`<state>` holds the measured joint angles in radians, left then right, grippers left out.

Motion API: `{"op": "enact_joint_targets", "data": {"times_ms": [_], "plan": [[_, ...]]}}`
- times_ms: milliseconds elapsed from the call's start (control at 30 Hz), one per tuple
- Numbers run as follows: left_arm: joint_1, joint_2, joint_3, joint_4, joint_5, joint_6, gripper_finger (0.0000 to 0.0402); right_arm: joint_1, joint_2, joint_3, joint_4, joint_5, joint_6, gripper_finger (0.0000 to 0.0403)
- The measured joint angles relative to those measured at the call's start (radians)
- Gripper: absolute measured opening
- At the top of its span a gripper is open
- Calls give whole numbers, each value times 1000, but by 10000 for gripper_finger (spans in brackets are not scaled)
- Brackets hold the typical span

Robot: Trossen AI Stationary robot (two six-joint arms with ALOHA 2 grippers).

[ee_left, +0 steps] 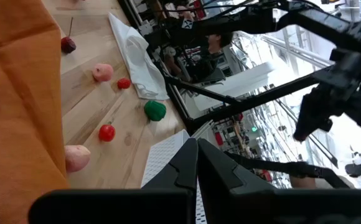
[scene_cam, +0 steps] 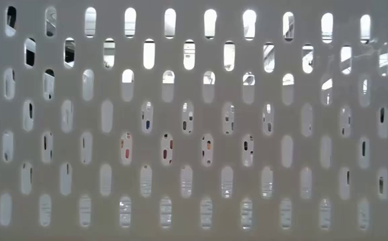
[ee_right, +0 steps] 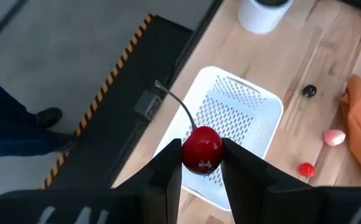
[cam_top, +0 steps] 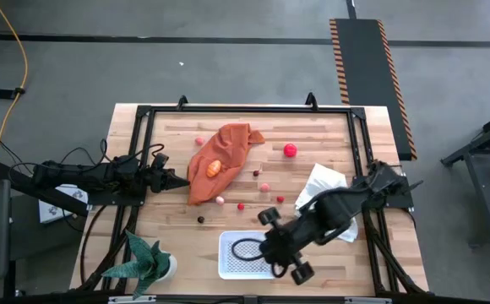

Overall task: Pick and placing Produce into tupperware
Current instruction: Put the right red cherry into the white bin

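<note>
A small red cherry (ee_right: 202, 151) with a thin stem sits between the fingers of my right gripper (ee_right: 202, 157), which hangs over the white tupperware (ee_right: 225, 127) near the table's front edge (cam_top: 228, 253). More Produce lies loose on the wood: a red piece (cam_top: 290, 150), pink pieces (cam_top: 264, 187) and a dark berry (cam_top: 201, 219). An orange piece (cam_top: 214, 167) rests on the orange cloth (cam_top: 224, 152). At the table's left, my left gripper (cam_top: 173, 180) points level toward the cloth, fingers shut (ee_left: 197, 165) and holding nothing. My right gripper pinches the cherry's round body (ee_right: 200, 163) between its two fingers, one on each side. The fingers slant downward, coming from the table's right side. The cherry is lifted clear above the tupperware, its stem (ee_right: 179, 107) sticking out away from the fingers.
A white folded cloth (cam_top: 325, 181) lies at the right, under my right arm. A small potted plant (cam_top: 148, 262) stands at the front left corner. A black frame (cam_top: 144, 114) rims the table. The tupperware's perforated wall (scene_cam: 194, 134) fills the low view.
</note>
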<state>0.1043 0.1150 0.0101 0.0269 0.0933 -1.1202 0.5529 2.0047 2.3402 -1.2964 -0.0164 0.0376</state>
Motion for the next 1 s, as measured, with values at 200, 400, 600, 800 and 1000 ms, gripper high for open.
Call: {"op": "enact_joint_targets", "data": {"times_ms": [200,400,600,800,1000], "plan": [[0,0,0,0,0,0,1,0,74,0,-1,38,-16,90],[0,0,0,0,0,0,1,-4,113,0,6,42,-43,90],[0,0,0,0,0,0,1,-26,150,1,48,30,-57,90],[0,0,0,0,0,0,1,-61,207,2,38,-6,-70,90],[0,0,0,0,0,0,1,-88,251,2,37,-20,-85,90]]}}
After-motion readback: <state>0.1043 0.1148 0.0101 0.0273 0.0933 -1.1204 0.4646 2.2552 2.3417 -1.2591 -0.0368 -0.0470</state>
